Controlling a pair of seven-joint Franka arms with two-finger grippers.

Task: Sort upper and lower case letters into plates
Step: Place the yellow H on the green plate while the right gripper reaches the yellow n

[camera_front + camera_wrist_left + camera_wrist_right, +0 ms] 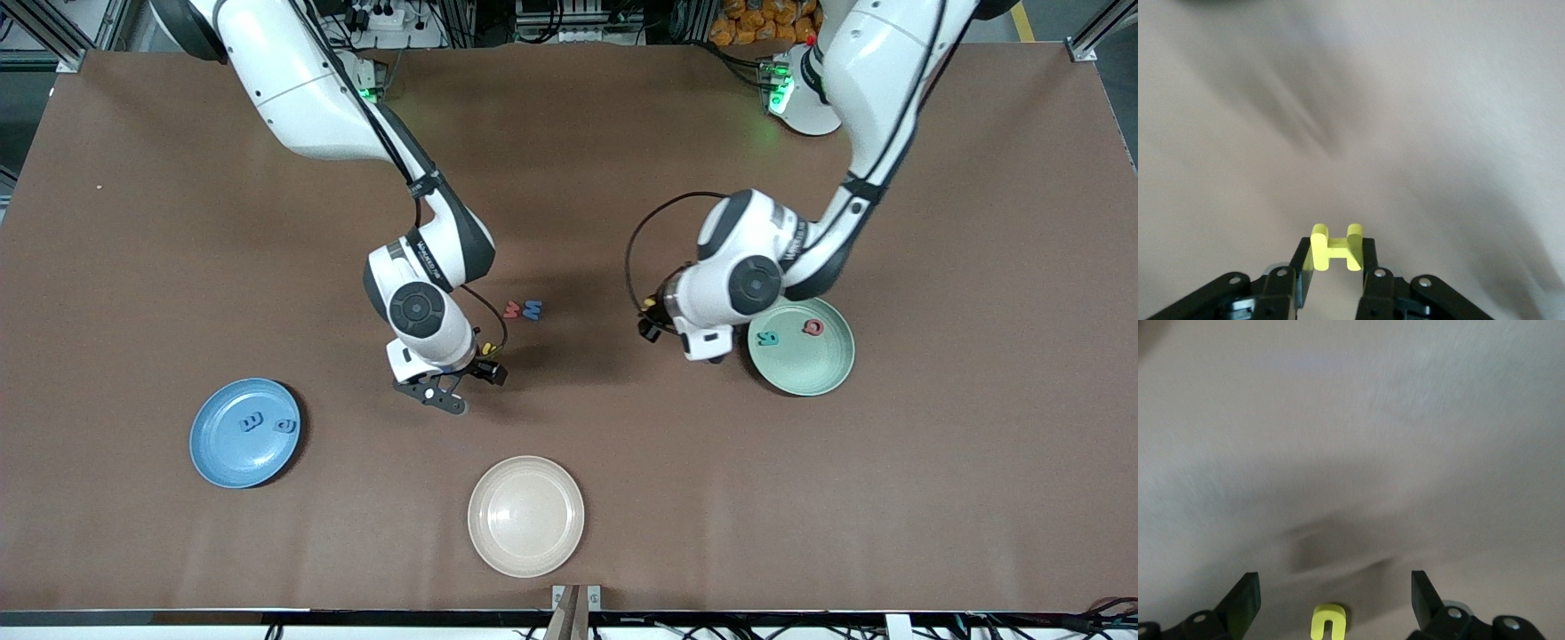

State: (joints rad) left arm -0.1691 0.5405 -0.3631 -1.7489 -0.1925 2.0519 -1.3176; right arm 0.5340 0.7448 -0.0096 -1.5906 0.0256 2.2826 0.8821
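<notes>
A: Step in hand, as I'm reading it: the left gripper (1331, 267) is clamping a yellow H (1332, 248) between its fingers and hanging over bare tabletop (133, 222) just beside the pale green plate (822, 378).

B: Next move?

A: H reads as upper case; the green plate is holding a teal letter (767, 339) and a red letter (812, 327), so it is probably needing a short carry over that rim, then release.

B: Right side?

A: The right gripper (1331, 600) is hovering with jaws apart over a small yellow letter (1327, 621); it needs to descend and close.

B: Elsewhere?

A: The blue plate (213, 462) is holding two blue letters (267, 423). A red-and-blue pair (523, 309) is lying mid-table. The cream plate (526, 516) is sitting nearest the camera, blocking nothing.
</notes>
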